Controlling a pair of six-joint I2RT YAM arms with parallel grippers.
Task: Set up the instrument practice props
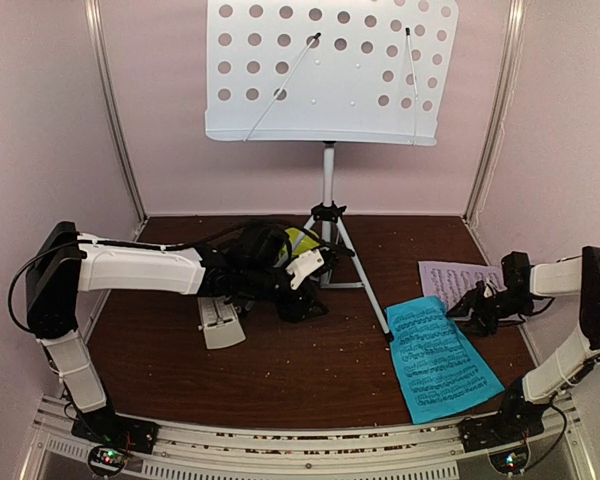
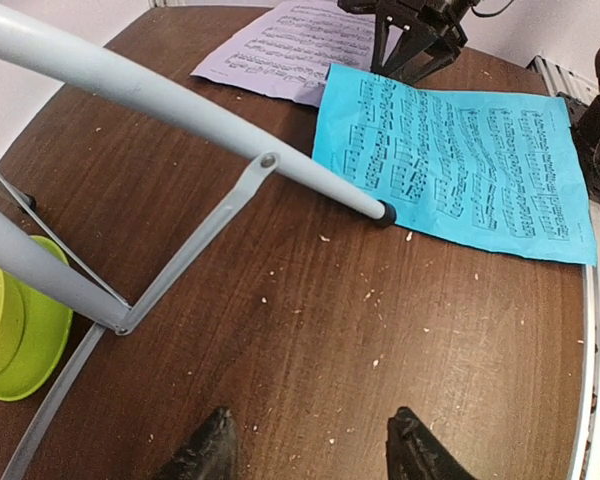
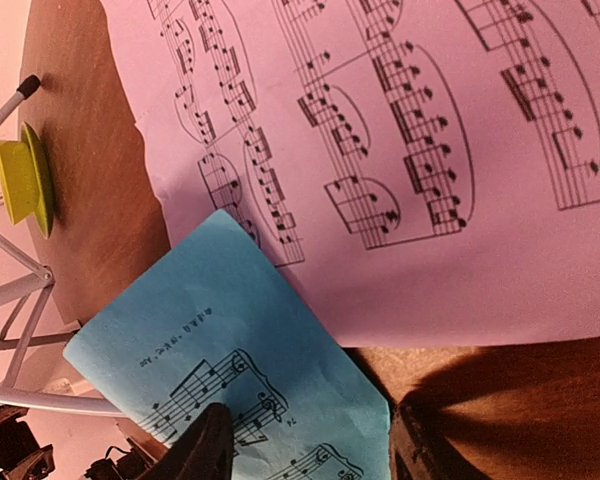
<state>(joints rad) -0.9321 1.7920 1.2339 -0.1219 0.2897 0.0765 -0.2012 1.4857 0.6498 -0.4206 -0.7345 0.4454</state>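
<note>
Closest to the lens are our own dark fingertips (image 2: 215, 450) at the bottom of the left wrist view. The left gripper (image 2: 310, 450) is spread with nothing in it, just bare table (image 2: 310, 330) underneath. The right gripper (image 3: 310, 445) is spread too, hovering where the two sheets overlap and gripping nothing.

Biggest prop first: the music stand (image 1: 330, 70) is upright at top centre on its tripod (image 1: 328, 180). The blue sheet (image 1: 440, 360) lies flat at lower right, its top corner over the pink sheet (image 1: 450, 275). One tripod foot (image 2: 384, 212) sits right at the blue sheet's left edge, and we can't tell if it pins it. The metronome (image 1: 220, 322) sits left of centre, under the left arm (image 1: 140, 268).

We reckon the step is picking up a sheet. Come down low on the blue corner, pinch only that layer, and lift away from the foot so the pink one doesn't drag along.
</note>
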